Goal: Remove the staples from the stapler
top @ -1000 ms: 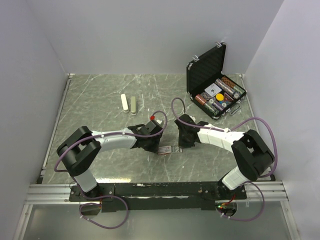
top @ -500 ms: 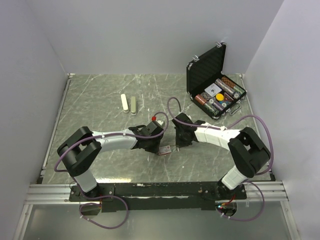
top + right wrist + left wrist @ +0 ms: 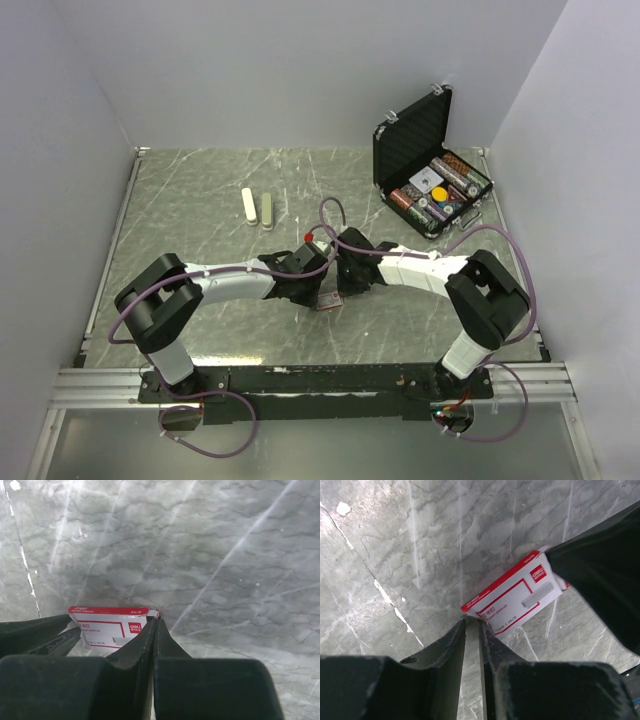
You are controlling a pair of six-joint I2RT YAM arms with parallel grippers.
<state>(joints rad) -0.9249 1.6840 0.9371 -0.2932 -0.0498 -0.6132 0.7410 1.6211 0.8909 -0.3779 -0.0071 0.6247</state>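
Note:
A small flat red-and-white staple box (image 3: 330,301) lies on the marble table between both arms. My left gripper (image 3: 319,293) is nearly shut, and in the left wrist view its tips (image 3: 472,621) pinch the box's near corner (image 3: 520,597). My right gripper (image 3: 341,289) is shut. In the right wrist view its tips (image 3: 157,619) press against the end of the box (image 3: 107,627). The right gripper's black body (image 3: 605,570) shows beside the box in the left wrist view. No loose grey staple strips are visible. Two pale oblong pieces (image 3: 257,208), perhaps the stapler, lie far back left.
An open black case (image 3: 428,170) with several chips and small items stands at the back right. White walls enclose the table on three sides. The arms' purple cables (image 3: 335,212) loop above the wrists.
My right gripper has moved left, up to the staple box, and now meets its end. My left gripper has stayed at the box's other corner.

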